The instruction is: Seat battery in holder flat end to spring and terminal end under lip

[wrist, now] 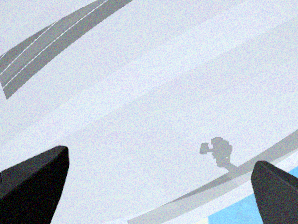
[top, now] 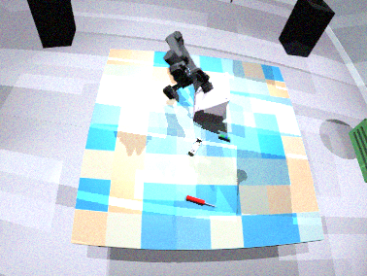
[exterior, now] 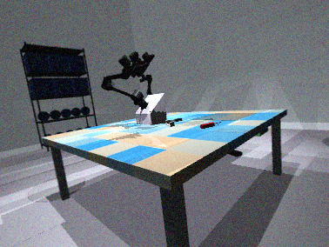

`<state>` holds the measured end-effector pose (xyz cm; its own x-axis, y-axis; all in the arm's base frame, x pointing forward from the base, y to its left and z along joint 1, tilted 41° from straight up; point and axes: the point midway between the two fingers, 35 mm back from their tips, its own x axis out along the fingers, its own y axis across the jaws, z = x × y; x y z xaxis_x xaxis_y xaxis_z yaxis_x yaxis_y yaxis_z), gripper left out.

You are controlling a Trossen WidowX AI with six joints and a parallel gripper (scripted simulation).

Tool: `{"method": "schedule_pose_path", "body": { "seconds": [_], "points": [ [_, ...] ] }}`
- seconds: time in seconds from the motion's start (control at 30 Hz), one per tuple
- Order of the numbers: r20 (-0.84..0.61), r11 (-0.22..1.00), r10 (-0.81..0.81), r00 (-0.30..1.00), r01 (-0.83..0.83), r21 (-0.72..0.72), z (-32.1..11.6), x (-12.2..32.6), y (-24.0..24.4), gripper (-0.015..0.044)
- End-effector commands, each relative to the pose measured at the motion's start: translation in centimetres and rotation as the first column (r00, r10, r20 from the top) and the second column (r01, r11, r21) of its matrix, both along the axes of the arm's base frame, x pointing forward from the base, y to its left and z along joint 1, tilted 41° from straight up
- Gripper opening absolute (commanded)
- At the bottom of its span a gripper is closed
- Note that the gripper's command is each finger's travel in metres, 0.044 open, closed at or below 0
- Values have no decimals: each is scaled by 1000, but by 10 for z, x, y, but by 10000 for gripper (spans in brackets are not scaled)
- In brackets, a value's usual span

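My gripper [wrist: 165,165] is open, its two dark fingertips wide apart with nothing between them in the wrist view. In the top and exterior views the arm holds it raised, well above the table and away from the small parts. A small white piece with black marks [top: 195,147] [exterior: 170,123] lies near the middle of the table. A small green and black piece [top: 224,138] [exterior: 176,119] lies apart from it, beside the box's shadow. These look like the holder and the battery, but they are too small to tell which is which. Spring and lip cannot be made out.
A white box with a sloping top [top: 212,101] [exterior: 146,117] stands by the arm, close behind the small parts. A red screwdriver [top: 195,199] [exterior: 207,125] lies on the patchwork table [top: 157,230] [exterior: 135,155]. The wrist view shows mostly pale floor and a table edge.
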<state>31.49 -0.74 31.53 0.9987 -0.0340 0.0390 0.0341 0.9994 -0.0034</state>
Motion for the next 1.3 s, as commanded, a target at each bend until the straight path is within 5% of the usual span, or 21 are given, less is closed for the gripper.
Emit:
{"method": "schedule_pose_path", "body": {
  "seconds": [0.0, 0.2, 0.6, 0.8, 1.0, 1.27],
  "points": [
    [-11, 1000, -1, 1000, 1, -3, -2, 2, 0, 374],
    [-354, 992, -45, 934, -1, -128, -89, 43, 7, 231],
    [-871, 853, -237, 429, -337, -398, -286, 41, 23, 231],
    [-909, 693, -402, 113, -611, -383, -364, 1, 22, 231],
    [-790, 490, -595, -147, -846, -212, -421, -52, 11, 231],
    [-740, 438, -643, -195, -887, -146, -432, -66, 7, 231]
  ]
}}
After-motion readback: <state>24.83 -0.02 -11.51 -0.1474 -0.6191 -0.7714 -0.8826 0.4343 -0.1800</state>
